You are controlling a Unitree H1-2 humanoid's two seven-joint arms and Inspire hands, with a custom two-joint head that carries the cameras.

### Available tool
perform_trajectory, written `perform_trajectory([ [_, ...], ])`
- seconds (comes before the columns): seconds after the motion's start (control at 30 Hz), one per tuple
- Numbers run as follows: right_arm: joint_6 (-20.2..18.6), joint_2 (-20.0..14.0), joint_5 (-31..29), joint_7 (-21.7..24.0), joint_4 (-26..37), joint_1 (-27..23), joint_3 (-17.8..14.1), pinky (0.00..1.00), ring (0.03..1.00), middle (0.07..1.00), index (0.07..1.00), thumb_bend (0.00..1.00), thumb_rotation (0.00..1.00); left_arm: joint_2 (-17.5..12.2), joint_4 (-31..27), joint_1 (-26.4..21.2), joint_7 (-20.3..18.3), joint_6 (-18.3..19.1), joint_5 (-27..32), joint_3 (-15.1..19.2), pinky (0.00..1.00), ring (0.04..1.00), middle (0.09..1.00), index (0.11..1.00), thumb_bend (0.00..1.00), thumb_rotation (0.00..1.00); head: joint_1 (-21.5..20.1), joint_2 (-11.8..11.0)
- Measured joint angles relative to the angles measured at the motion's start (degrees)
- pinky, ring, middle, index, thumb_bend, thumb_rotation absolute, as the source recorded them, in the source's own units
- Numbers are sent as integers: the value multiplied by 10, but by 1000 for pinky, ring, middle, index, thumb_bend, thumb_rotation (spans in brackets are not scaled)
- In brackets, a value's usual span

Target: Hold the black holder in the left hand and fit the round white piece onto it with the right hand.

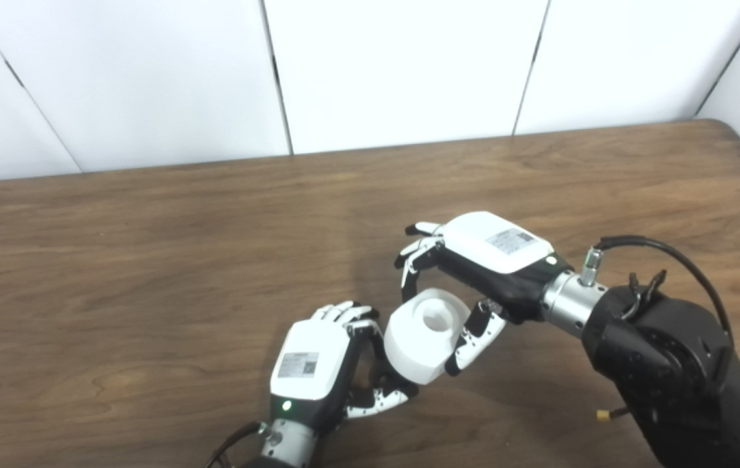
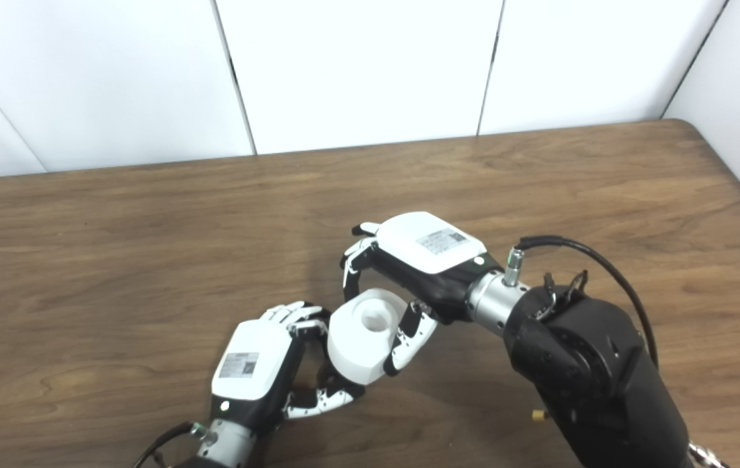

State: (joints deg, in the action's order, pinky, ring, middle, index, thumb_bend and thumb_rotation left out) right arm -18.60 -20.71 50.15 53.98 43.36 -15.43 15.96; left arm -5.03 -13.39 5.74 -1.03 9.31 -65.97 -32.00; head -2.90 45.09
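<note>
The round white piece [image 1: 423, 335] is in the air just above the wooden table [image 1: 149, 260], near its front edge, between the two hands. It is a thick white ring with a round hole in its upper face, and it is tilted, so that the hole looks up and a little to the right.

The right hand [image 1: 480, 266] comes from the right side and holds this piece: its fingers [image 1: 412, 260] curl down behind the piece and its thumb [image 1: 474, 338] presses on the near right side. The left hand [image 1: 318, 364] is low at the front, with the back of the hand turned to the cameras. Its fingers [image 1: 350, 315] are curled and touch the left side of the white piece, and its thumb [image 1: 383, 400] reaches under it.

The black holder cannot be seen clearly in either view. The back of the left hand and the white piece stand in front of it, so it is not possible to tell if the left hand holds it or only closes on nothing.

The right eye view shows a little more of the dark gap between the left fingers and thumb [image 2: 318, 400], but only shadow and black finger parts are seen there. The left eye view shows the same gap more narrow.

Behind the table there are white wall panels [image 1: 396, 71]. A black cable [image 2: 604, 266] loops over the right wrist.
</note>
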Motion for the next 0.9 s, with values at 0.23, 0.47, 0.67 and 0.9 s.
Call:
perform_trajectory([
  [0.23, 1, 5, -2, 0, 0, 0, 0, 903, 956, 806, 482, 524, 134, 2, 0, -1, -1, 6, -1, -2, 836, 840, 777, 489, 519, 50, 4, 2],
  [0.47, 2, 6, 1, 1, 0, -1, 2, 913, 957, 811, 483, 524, 134, 5, -1, -2, -3, 12, -1, -4, 842, 846, 785, 489, 518, 50, 4, 4],
  [0.67, 2, 7, 2, 1, 0, 0, 3, 914, 955, 810, 483, 524, 134, 10, -3, -3, -12, 17, -3, -5, 841, 846, 785, 489, 518, 50, 4, 7],
  [0.9, 8, 10, 8, 1, -1, 0, 6, 917, 949, 807, 483, 524, 134, 14, -5, -3, -15, 22, -7, -8, 839, 843, 782, 489, 519, 49, 4, 11],
])
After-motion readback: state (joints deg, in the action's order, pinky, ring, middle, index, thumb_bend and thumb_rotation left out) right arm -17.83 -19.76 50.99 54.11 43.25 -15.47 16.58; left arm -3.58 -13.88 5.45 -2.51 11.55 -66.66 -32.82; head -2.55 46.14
